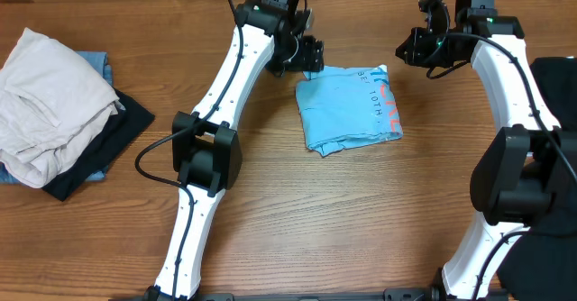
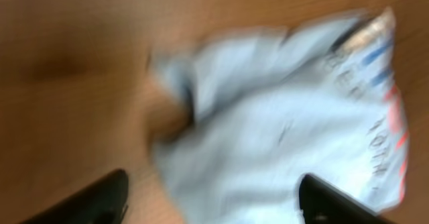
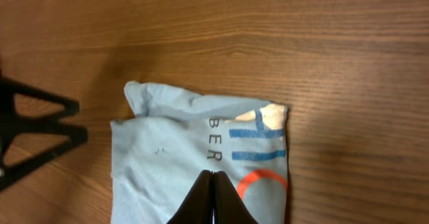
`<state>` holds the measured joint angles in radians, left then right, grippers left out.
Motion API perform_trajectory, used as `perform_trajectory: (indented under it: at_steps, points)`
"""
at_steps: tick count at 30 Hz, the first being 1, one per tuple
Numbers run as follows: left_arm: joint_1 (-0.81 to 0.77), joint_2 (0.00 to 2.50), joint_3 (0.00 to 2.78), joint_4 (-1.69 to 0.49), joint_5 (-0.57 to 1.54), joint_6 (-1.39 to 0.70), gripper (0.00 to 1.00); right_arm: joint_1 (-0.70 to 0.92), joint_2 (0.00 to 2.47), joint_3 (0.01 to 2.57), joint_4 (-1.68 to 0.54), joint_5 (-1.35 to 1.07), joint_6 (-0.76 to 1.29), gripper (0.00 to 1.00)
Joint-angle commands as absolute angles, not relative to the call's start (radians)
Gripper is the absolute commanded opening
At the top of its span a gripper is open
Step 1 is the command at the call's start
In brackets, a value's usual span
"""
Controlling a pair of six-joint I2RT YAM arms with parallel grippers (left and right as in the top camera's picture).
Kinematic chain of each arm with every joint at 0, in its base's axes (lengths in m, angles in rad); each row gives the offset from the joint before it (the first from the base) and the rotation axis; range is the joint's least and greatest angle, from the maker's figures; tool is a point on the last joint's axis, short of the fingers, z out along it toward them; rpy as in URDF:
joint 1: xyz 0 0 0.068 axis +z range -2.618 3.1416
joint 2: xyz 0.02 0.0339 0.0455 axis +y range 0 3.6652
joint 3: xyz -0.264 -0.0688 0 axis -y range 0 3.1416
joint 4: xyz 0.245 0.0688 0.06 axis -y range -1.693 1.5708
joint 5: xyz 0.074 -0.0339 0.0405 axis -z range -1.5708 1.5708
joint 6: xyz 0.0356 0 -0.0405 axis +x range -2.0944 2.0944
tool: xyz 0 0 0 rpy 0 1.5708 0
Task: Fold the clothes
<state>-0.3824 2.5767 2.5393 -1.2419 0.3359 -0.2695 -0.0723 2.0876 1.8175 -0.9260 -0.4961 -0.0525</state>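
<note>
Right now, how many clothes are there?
4: the sky-blue T-shirt folded at centre; an off-white garment, a blue garment and a black garment piled at left. More may hide underneath.

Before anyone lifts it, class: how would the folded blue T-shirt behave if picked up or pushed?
The blue T-shirt would probably droop and unfold: its wrinkled layers lie loose. Thin cloth, so likely light. Pushed on the wooden table, it may bunch rather than slide.

The left arm [image 1: 225, 85] and right arm [image 1: 509, 76] are white with bulky black joints [image 1: 207, 157]. Thin black cables [image 1: 138, 163] loop alongside. The left claw [image 2: 214, 200] and right claw [image 3: 213, 194] are black.
</note>
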Motion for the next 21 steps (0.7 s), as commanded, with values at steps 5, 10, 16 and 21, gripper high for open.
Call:
perform_trajectory:
  at_steps: [5, 10, 16, 21]
  points:
    - [-0.435, 2.557, 2.334, -1.195, 0.266, -0.370, 1.00, -0.080, 2.084, 1.615, -0.833, -0.510, -0.061, 0.04]
    - [-0.465, 2.560, 2.302, -1.116, 0.252, -0.392, 1.00, -0.080, 2.086, 1.504, -0.755, -0.511, -0.079, 0.04]
    - [-0.521, 2.564, 2.187, -0.994, 0.210, -0.461, 1.00, -0.080, 2.086, 1.408, -0.674, -0.511, -0.079, 0.04]
    - [-0.538, 2.564, 2.105, -0.940, 0.196, -0.469, 0.72, -0.079, 2.086, 1.399, -0.660, -0.519, -0.079, 0.04]
